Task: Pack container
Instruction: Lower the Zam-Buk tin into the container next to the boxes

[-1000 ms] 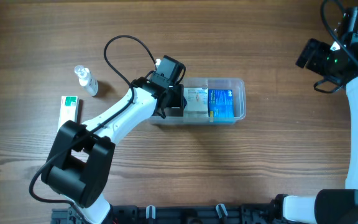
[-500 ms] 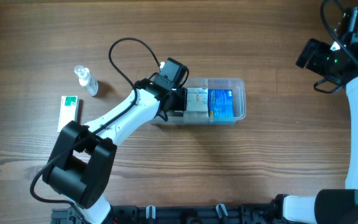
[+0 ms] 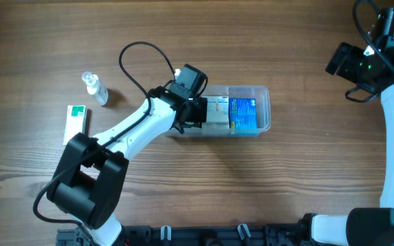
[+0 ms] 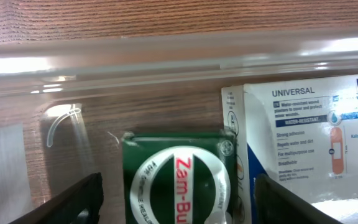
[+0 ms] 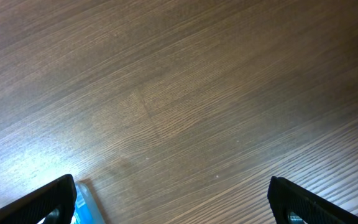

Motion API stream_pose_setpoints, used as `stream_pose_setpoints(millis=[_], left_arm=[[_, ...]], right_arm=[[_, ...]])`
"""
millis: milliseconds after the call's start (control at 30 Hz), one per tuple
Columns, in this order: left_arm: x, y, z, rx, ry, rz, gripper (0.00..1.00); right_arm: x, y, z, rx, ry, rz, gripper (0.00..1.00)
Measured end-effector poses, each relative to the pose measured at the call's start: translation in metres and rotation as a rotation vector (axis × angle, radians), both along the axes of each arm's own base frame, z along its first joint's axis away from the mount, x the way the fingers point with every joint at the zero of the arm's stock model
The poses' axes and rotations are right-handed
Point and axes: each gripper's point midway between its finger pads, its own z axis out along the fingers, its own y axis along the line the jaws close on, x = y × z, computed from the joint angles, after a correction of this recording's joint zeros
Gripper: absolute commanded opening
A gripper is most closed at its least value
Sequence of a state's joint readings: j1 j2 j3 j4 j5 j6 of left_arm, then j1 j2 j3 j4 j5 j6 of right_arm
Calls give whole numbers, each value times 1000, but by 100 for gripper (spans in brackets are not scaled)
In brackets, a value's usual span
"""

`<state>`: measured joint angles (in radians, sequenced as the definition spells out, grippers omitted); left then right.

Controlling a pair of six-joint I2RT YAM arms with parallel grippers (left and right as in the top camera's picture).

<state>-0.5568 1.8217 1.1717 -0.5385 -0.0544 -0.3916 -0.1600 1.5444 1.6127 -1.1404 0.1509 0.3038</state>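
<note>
While hovering low inside the left end of the container [image 3: 250, 87], spreads the left hand [image 4: 178, 186] wide, leaving a clear gap on both sides of the green Zam-Buk box [image 4: 151, 149] between its tips. Grips nothing, then: open, with that box apparently lying on the container floor, just beside the white plasters box [image 4: 303, 143] to its right.

From overhead, finds the container at the middle of the frame on the wooden tabletop [image 3: 286, 178], with the blue box [image 3: 243, 113] at its right end, just beside the white one. Reads as the release step of one packing cycle, with three boxes in.

Leaves two things out at the left of the overhead frame: a small spray bottle [image 3: 96, 89] and, just below it, a green-and-white box [image 3: 76, 121]. Shows the right hand [image 5: 171, 181] open too, empty over bare wood, parked at the upper right, well apart from everything.

Calls next for the left hand to close again around the green box, still low in the container, and only later for a reach towards the left of the frame, probably for the flat box first, taken by its long edges.
</note>
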Motion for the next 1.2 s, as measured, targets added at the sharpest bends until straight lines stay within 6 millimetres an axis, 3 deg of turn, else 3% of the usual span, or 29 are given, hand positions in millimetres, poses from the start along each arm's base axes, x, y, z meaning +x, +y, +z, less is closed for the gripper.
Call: stream_pose_setpoints(millis=[100,167,300,333,433,700,933,1200], left_arm=[[0,0,0,0,0,0,70],[0,0,0,-1,0,0,56],[0,-1,0,-5,3,5,52],[0,0,0,-5,3,5,31],[-1,-1,0,-5,4,4,4],[-2,1,-1,2,8,8,4],[-3,24,-3,79,8,157,4],[-1,31,-5,90,1,234,4]], right_arm=[[0,0,0,0,0,0,100],[0,0,0,0,0,0,100],[0,0,0,0,0,0,100],[0,0,0,0,0,0,100],[0,0,0,0,0,0,100],[0,0,0,0,0,0,100],[0,0,0,0,0,0,100],[0,0,0,0,0,0,100]])
